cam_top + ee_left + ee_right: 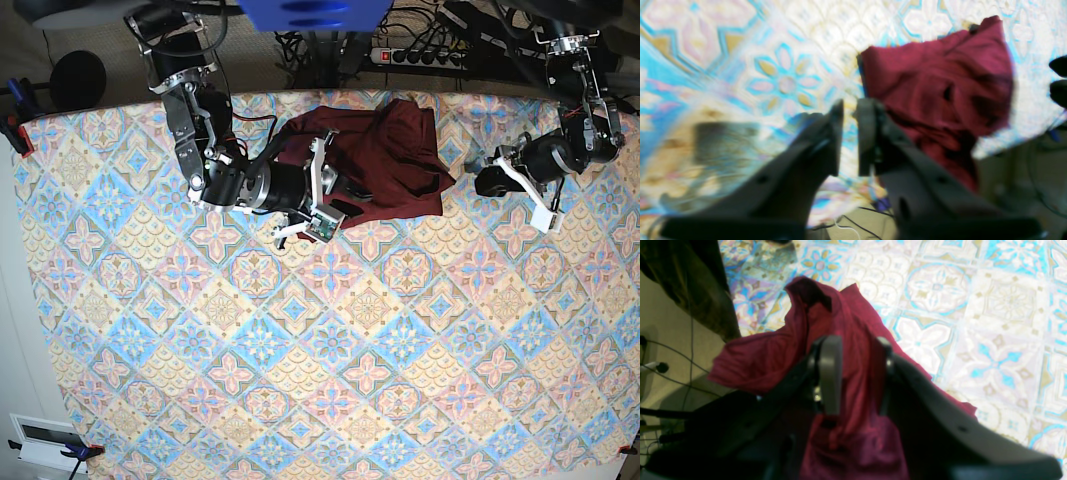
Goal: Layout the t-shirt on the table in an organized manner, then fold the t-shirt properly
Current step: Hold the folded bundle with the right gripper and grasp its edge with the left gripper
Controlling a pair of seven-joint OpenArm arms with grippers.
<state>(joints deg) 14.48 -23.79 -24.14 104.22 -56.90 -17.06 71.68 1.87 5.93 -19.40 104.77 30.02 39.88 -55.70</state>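
Up close, the right wrist view shows the right gripper (pixel 857 373) with its fingers (pixel 830 373) set apart on either side of a raised fold of the t-shirt (pixel 853 326); cloth runs between them, but whether they pinch it cannot be told. The left wrist view shows the left gripper (pixel 849 136) with a narrow gap between its fingers (pixel 867 133), released, nothing in them, hanging above the patterned bench (pixel 786 83), apart from the maroon heap. Only the base view gives the whole layout: the t-shirt (pixel 385 160) lies bunched at the bench's (pixel 350 400) far edge, near the middle, its long axis running roughly left to right along that edge. There the right gripper (pixel 320 200) sits at the garment's left side and the left gripper (pixel 490 180) stands just beyond its right side.
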